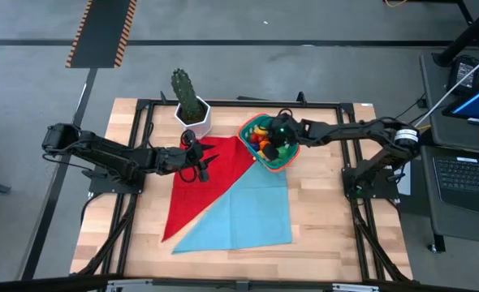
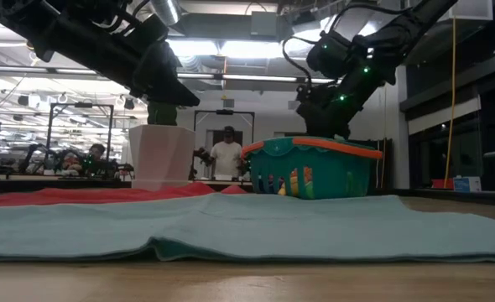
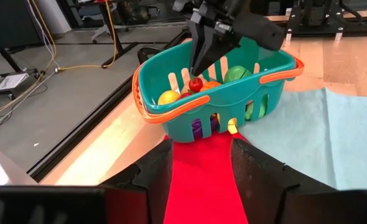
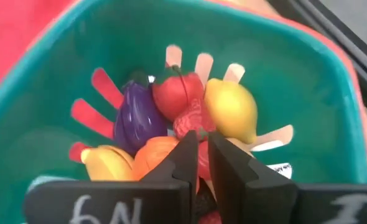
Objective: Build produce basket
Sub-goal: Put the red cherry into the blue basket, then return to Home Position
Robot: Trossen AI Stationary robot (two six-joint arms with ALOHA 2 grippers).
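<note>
The teal basket [image 1: 248, 130] with an orange-red rim stands on the far corner of the red cloth [image 1: 203, 186]. Inside it lies produce: a lemon [image 4: 231, 112], a purple eggplant [image 4: 137, 118], a red round fruit [image 4: 177, 93], a banana [image 4: 106, 162] and an orange [image 4: 155, 155]. My right gripper [image 4: 200, 140] reaches down into the basket, nearly shut, with a small red berry [image 3: 196, 84] at its fingertips. My left gripper [image 3: 199, 168] hovers open over the red cloth, left of the basket, holding nothing. My right gripper does not hold the small red berry [image 3: 196, 84] at its fingertips. The fingers slant down into the basket from the table's right side. The berry is by the pile of produce, below the rim; whether it rests on the pile I cannot tell.
A white pot with a cactus [image 1: 192, 113] stands at the far edge, left of the basket. A light blue cloth [image 1: 252, 211] lies beside the red one toward the near edge. Bare wood [image 1: 329, 203] lies to the right.
</note>
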